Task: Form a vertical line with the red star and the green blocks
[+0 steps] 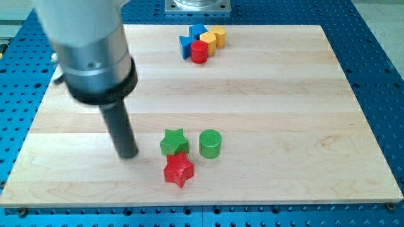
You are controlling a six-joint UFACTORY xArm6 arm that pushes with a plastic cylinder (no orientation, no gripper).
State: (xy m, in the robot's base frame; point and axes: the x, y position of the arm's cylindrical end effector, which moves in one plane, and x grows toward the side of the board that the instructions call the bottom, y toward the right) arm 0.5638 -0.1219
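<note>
The wooden board [284, 94] fills most of the frame, and the arm's grey housing comes down from the upper left, ending in the dark rod whose lower end, my tip [129, 155], rests on the wood in the lower left-centre. There is no gripper to open or close here; the rod carries nothing and touches no block. The task's three blocks sit together in the lower centre, all to the view's right of my tip: the green star [173, 142] nearest, the green cylinder [210, 144] just beside it further right, and the red star [178, 169] directly below the green star, touching it. The two stars already stack roughly top-to-bottom, so the cylinder looks like the odd one out, and it lies on the far side of the green star from my tip. A cluster of blue, yellow and red blocks [202, 42] sits well apart at the top centre.
</note>
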